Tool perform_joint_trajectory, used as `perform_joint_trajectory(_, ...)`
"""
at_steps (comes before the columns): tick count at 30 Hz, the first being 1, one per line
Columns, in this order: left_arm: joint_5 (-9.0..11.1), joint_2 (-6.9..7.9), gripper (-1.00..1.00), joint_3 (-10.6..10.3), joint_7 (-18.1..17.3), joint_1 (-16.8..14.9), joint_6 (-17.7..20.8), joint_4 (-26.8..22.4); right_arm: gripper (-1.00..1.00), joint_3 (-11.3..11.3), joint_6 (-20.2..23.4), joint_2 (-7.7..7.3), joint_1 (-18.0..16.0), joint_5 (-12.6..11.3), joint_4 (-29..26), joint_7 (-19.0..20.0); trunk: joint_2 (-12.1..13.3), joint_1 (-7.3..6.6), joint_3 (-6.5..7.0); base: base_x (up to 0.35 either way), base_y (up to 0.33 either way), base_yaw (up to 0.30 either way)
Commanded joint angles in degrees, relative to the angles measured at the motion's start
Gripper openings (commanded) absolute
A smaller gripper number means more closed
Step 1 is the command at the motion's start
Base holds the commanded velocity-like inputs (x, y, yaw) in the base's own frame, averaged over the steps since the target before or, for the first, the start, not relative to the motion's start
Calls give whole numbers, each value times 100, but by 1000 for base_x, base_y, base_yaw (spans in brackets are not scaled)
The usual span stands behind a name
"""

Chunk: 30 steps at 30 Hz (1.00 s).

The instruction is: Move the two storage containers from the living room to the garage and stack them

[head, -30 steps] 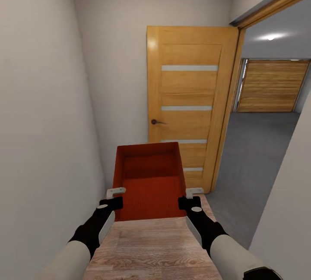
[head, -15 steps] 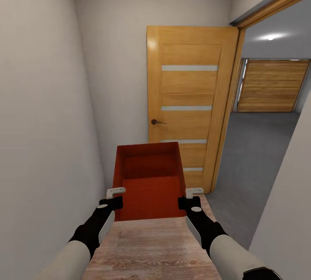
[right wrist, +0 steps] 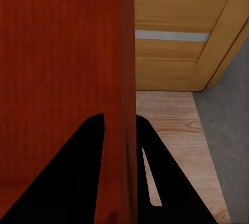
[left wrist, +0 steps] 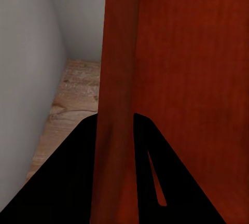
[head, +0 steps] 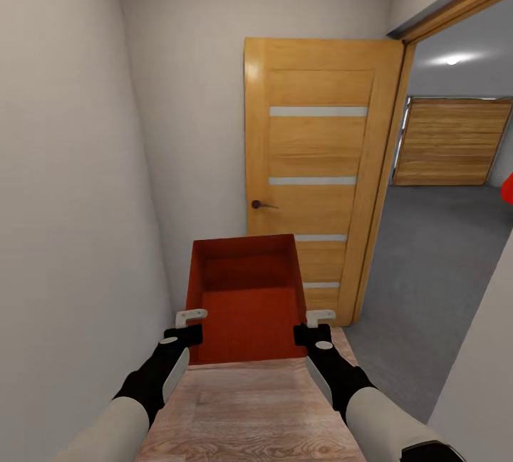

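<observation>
Storage container (head: 246, 298) held between left gripper (head: 187, 325) and right gripper (head: 313, 325), each clamping a side wall

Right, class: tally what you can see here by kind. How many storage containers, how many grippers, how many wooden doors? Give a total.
Storage containers: 1, orange-red, held between both grippers
Grippers: 2, left gripper and right gripper, each clamped on a side wall
Wooden doors: 2, open hallway door and far slatted door
Total: 5
</observation>
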Motion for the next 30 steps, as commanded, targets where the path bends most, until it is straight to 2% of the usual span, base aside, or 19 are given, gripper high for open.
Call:
perform_joint_trajectory(1, -54, 8, -100, 70, 58, -2, 22, -204, -100, -43, 23, -73, 1, -11, 10, -58, -4, 2, -2, 31, 5, 0)
perform_joint_trajectory(30, -53, 8, -100, 70, 58, -2, 21, -206, -100, -51, 23, -78, 1, -22, 12, -58, -4, 2, -2, 2, 0, 0)
